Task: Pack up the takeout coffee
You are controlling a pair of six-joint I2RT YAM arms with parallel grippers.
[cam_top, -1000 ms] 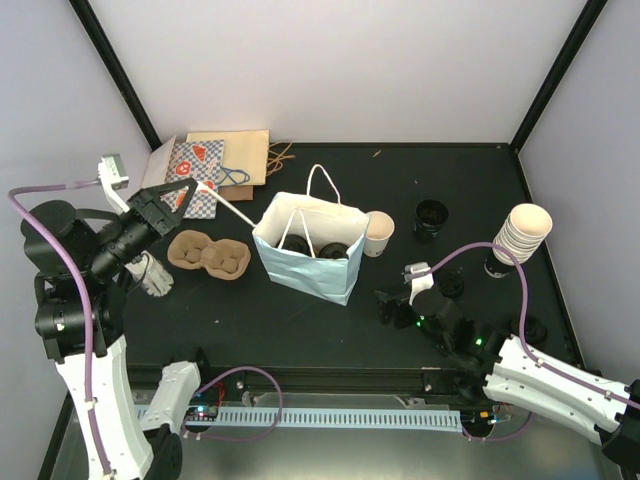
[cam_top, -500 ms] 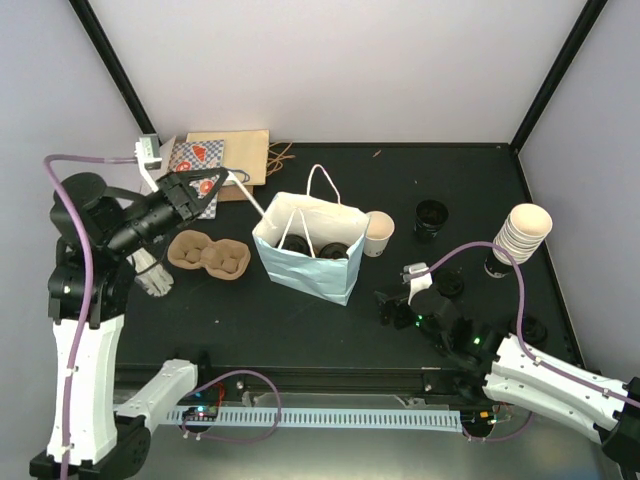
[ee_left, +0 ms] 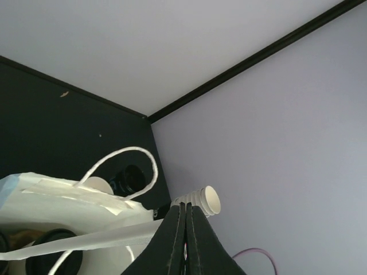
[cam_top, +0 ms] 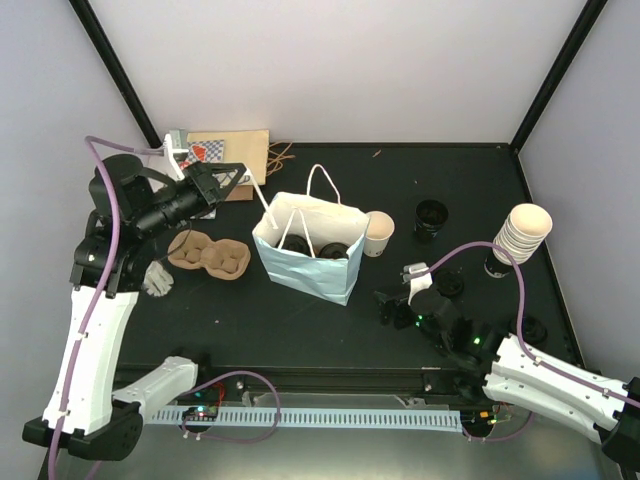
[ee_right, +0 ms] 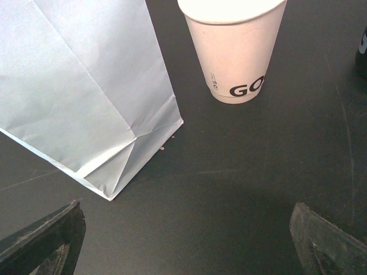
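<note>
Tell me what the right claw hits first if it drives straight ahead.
The right claw points at the gap between the light blue bag and the paper cup; probably the bag's side first, though depth is unclear.

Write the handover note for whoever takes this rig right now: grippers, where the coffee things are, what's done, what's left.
Left gripper: shut on a white paper-wrapped straw, which is held with its far end over the bag.
Right gripper: open, empty, low over the table, facing the bag.
Blue bag: upright mid-table, with two lidded cups inside.
Lidless cup: stands just right of the bag.
Loose lids and a cup stack are further right. The cardboard carrier is left of the bag, empty.
Done: two coffees bagged.
Left: probably to release the straw into the bag, then lid and pack the remaining cup.
</note>
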